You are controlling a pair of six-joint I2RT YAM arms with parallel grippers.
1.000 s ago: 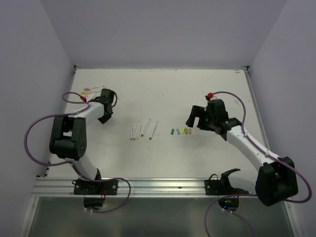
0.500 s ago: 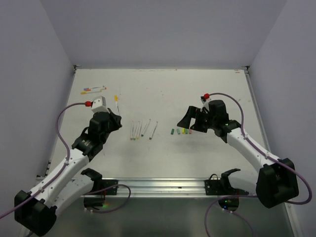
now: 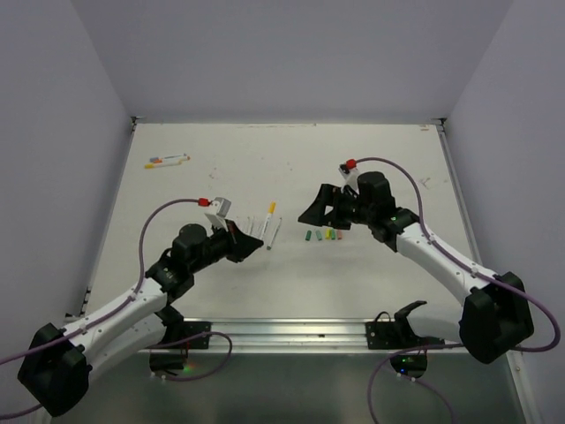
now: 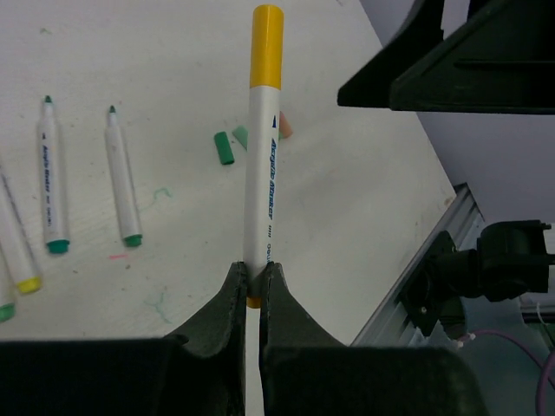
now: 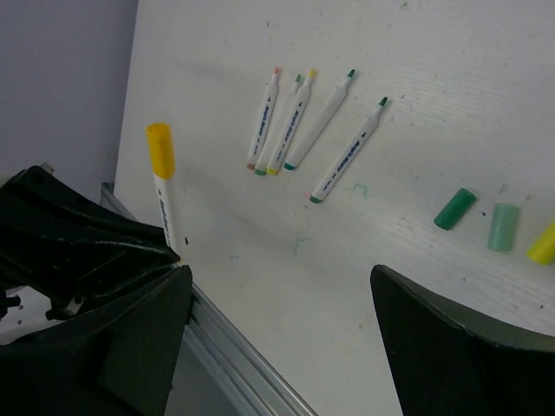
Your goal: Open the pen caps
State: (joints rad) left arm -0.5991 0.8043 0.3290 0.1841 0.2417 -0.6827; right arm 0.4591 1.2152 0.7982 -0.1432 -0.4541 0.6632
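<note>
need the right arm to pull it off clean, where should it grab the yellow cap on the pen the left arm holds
Pinch the yellow cap across its round sides, mid-length, coming in from beyond the capped end along the pen's axis. The left gripper clamps the white barrel at the far end, leaving the cap free, facing the open right gripper.

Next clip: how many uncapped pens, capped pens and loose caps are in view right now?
Uncapped pens lying flat: 5
Yellow-capped pen in the left gripper: 1
Capped pens at the far left corner: 3, as far as the top view shows
Loose caps in a row: 5
Total: 14
</note>
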